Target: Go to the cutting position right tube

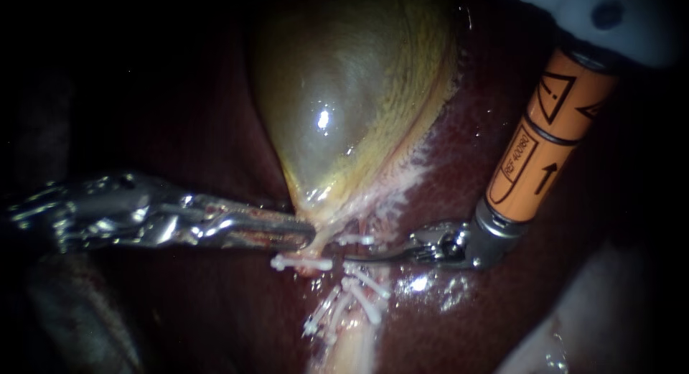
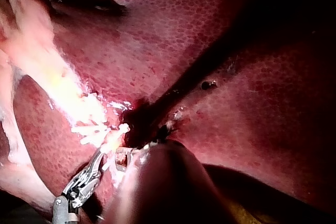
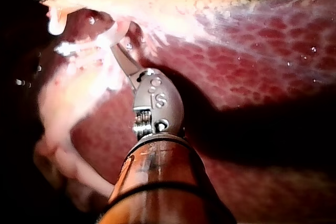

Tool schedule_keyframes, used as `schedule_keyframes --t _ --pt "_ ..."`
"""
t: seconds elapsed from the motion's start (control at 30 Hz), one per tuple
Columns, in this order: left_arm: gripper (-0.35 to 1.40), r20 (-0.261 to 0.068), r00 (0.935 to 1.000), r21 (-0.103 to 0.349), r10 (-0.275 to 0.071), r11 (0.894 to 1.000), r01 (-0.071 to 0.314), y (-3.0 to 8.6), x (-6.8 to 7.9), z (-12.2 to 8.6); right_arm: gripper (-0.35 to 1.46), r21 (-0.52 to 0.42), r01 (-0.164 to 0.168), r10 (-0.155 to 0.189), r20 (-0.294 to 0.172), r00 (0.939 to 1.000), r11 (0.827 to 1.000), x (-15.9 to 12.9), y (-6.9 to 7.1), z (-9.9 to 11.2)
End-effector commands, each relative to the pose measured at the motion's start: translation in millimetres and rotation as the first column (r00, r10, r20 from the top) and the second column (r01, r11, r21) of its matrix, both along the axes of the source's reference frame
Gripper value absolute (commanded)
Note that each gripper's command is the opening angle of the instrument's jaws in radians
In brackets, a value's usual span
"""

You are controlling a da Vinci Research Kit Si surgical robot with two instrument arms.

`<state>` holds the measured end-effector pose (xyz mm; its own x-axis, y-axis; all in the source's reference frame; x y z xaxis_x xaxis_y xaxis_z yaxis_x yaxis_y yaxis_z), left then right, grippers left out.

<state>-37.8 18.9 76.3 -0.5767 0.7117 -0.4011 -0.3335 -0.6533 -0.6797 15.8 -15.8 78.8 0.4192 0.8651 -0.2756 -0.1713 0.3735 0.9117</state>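
Two instruments meet below the gallbladder. Left instrument: jaws clamped on the gallbladder's narrow lower end. Right instrument: jaws closed and empty, tip among the white clips on the tubes crossing the liver.

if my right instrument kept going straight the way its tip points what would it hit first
Most likely the clipped tube just ahead of the right instrument, in the gap between white clips; depth is unclear, so it may pass over it.
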Motion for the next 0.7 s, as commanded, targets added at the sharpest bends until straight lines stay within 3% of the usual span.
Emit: schedule_keyframes --t 0.03,0.53,0.6,0.7 --pt "-0.35 0.000 1.0000 0.000 0.000 1.000 0.000 0.0 0.0 0.0 -0.35 -0.001 0.000 0.000 -0.001 1.0000 1.000 0.0 0.0 0.0" --pt "-0.35 0.000 1.0000 0.000 0.000 1.000 0.000 0.0 0.0 0.0 -0.35 -0.003 0.001 -0.001 -0.002 1.0000 1.000 0.1 -0.3 0.2" --pt "-0.35 0.000 1.0000 0.000 0.000 1.000 0.000 0.0 0.0 0.0 -0.21 -0.004 0.000 0.000 -0.002 1.0000 1.000 0.1 -0.4 0.2" --pt "-0.35 0.000 1.0000 0.000 0.000 1.000 0.000 0.0 0.0 0.0 -0.20 -0.004 0.000 0.000 -0.002 1.0000 1.000 0.2 -0.4 0.2"
